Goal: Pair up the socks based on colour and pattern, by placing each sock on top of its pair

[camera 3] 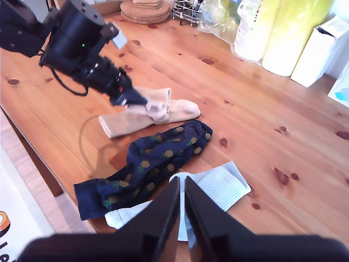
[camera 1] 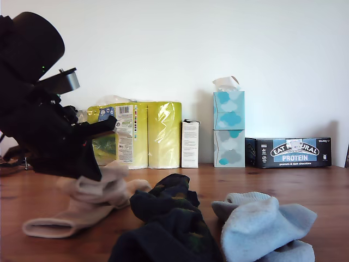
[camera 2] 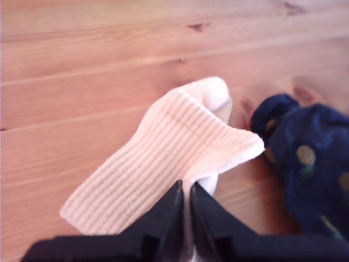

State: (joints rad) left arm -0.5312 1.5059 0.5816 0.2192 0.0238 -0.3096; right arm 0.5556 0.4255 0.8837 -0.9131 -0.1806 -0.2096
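Observation:
My first gripper is shut on a beige ribbed sock, pinching a fold of it just above the table. In the exterior view this arm stands at the left, its gripper down on the beige socks. The second wrist view shows the held beige sock bunched over a second beige sock. Dark navy spotted socks lie in the middle, also seen as dark socks. At the exterior view's right are the light blue socks. My second gripper is shut, high above the table, holding nothing.
Along the wall stand a yellow pack of paper rolls, a white carton, two stacked tissue boxes and a dark snack-bar box. The table edge runs close to the dark socks. A wire rack stands further back.

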